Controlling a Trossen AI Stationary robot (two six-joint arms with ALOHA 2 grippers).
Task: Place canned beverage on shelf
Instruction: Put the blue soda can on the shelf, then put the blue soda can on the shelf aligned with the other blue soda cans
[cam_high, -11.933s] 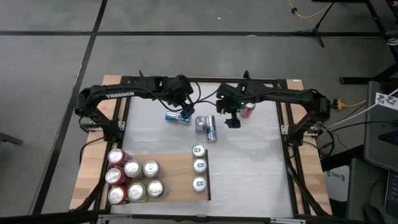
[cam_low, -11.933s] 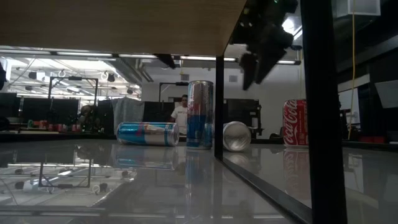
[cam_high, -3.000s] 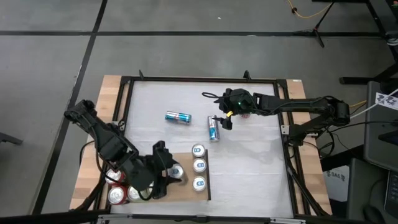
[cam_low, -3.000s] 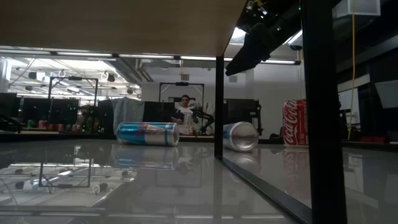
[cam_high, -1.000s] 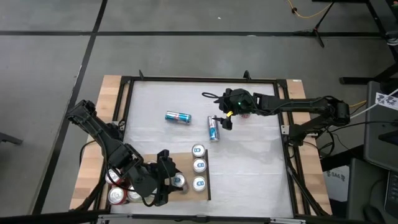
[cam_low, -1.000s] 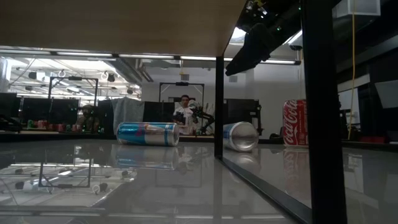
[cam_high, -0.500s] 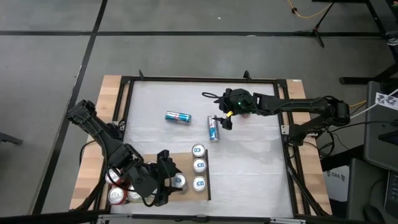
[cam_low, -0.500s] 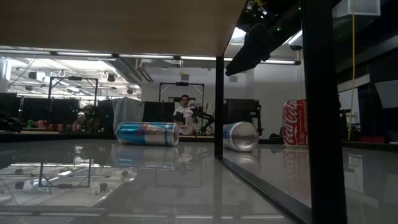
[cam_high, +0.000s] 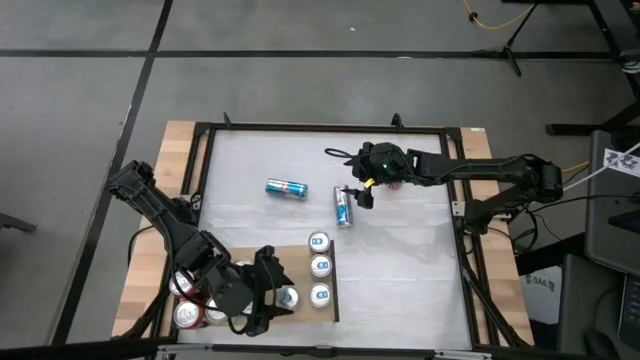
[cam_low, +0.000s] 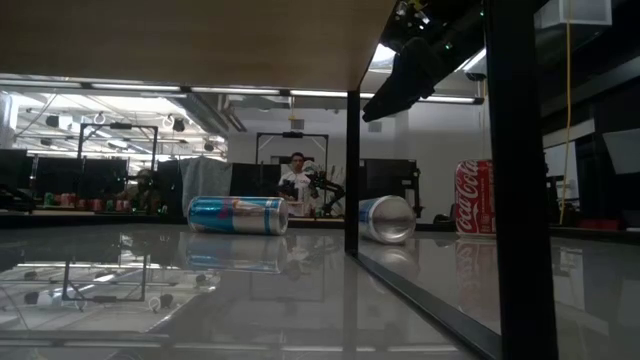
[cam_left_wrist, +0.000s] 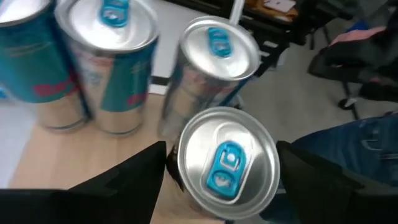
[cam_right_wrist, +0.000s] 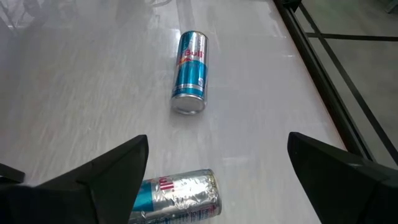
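Observation:
The shelf (cam_high: 262, 262) is a light-brown wood panel at the table's near left. Three blue-tabbed cans (cam_high: 320, 266) stand in a row along its right edge, and several more cans (cam_high: 190, 290) stand at its left. My left gripper (cam_high: 272, 297) is over the shelf, shut on a silver-and-blue can (cam_left_wrist: 227, 163) that stands upright beside the row. My right gripper (cam_high: 358, 194) hangs wide open over the far middle of the table, above a can lying on its side (cam_high: 343, 207), and touches nothing. That can also shows in the right wrist view (cam_right_wrist: 177, 196). My left gripper pinches the can's side wall just below its rim (cam_left_wrist: 180, 168) between its two fingers (cam_left_wrist: 134, 180), which come from above, slanting down. The can is upright with its tab up. The can itself hides its base, so I cannot tell whether it rests on the shelf.
A second blue can (cam_high: 287, 188) lies on its side on the white table, far of the shelf. A red cola can (cam_low: 474, 197) stands at the far right, near my right arm. A dark frame (cam_high: 205, 160) runs around the table. A person (cam_low: 296, 180) stands in the room beyond.
My left gripper has moved a long way toward the table's near edge with the can now between its fingers and upright. My right arm has shifted a little and turned its gripper.

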